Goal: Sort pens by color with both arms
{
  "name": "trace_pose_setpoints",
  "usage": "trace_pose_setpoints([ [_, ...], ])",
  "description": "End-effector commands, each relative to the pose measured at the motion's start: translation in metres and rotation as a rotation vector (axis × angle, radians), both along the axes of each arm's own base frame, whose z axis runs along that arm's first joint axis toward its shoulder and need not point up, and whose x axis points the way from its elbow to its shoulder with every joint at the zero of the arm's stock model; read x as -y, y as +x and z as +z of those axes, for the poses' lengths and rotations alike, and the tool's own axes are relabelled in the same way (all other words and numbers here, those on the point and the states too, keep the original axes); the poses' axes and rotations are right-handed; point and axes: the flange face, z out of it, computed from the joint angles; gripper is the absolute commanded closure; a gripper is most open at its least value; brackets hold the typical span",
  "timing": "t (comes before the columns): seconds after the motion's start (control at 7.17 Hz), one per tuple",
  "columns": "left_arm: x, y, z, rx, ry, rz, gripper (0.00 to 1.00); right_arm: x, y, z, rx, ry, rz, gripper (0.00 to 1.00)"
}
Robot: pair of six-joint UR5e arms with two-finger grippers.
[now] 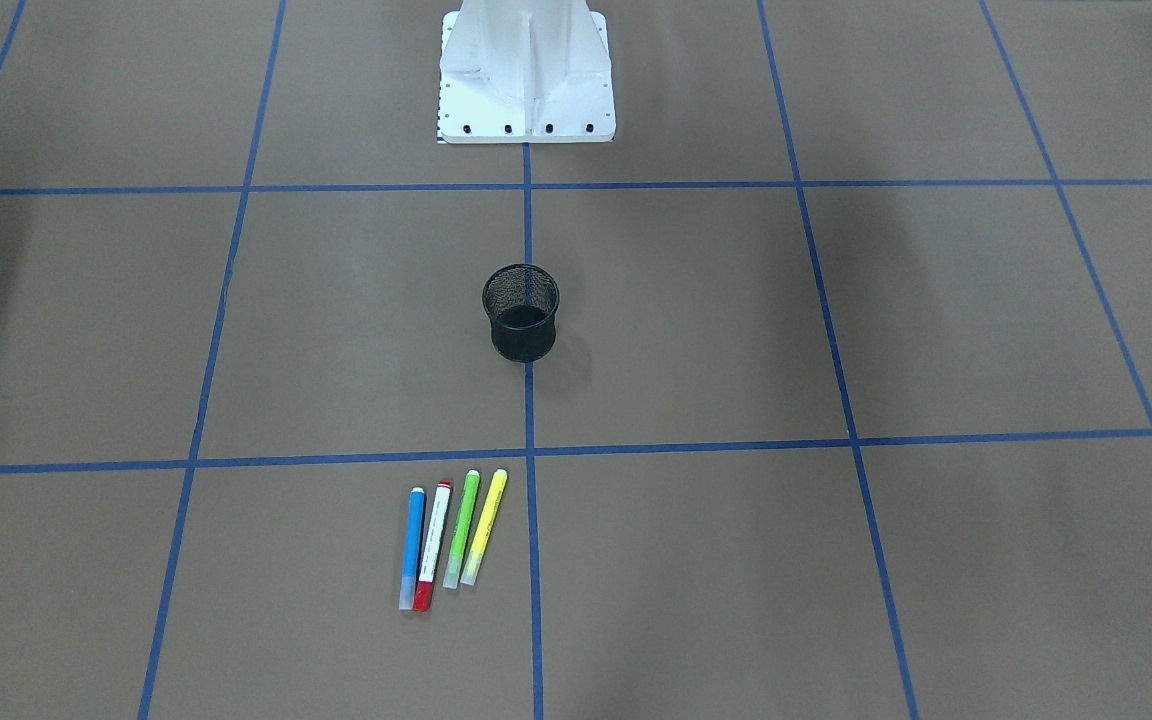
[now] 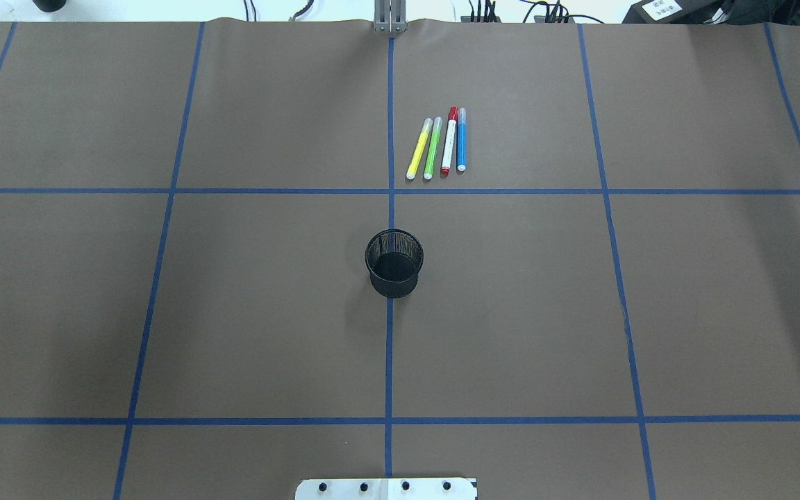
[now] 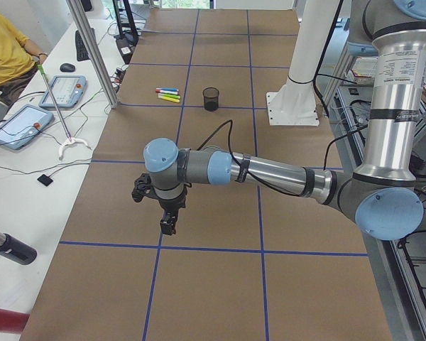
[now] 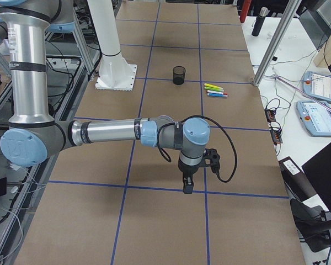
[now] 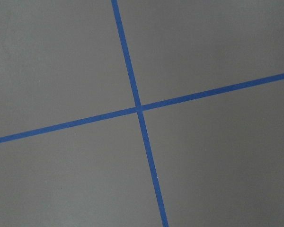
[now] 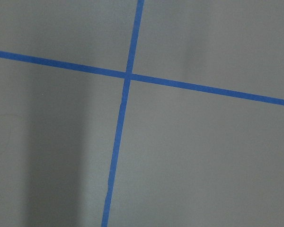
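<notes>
Pens (image 2: 448, 142) of four colours lay side by side beyond a black mesh cup (image 2: 394, 262).
We could not tell whether the left gripper (image 3: 167, 226) or right gripper (image 4: 187, 185) stood apart.

The black mesh cup (image 2: 394, 262) stood upright on the centre tape line (image 2: 389, 361), with open brown table (image 2: 268, 312) on every side of it. Past the cross tape line (image 2: 511, 191) four pens lay in a tight row: yellow pen (image 2: 419, 148), light green pen (image 2: 432, 148), red-capped white pen (image 2: 449, 141), blue pen (image 2: 461, 139). Only thin slits parted neighbours, some perhaps touching. The row's two outer flanks and both ends faced bare paper. The white pedestal base (image 1: 526, 75) stood well apart from the cup, on the robot's side.
</notes>
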Motion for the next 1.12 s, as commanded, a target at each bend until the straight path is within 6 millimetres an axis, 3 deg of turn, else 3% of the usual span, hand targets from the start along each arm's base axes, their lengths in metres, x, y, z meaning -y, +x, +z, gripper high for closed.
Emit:
trace_pose_setpoints([
  [0.0,-0.002,-0.001,-0.005,-0.006,0.020,0.000,0.00,0.000,0.000,-0.001,-0.001,0.013,0.026,0.00],
  [0.98,-0.005,-0.002,-0.004,-0.003,0.019,-0.003,0.00,0.009,-0.001,-0.013,0.002,0.037,0.025,0.00],
])
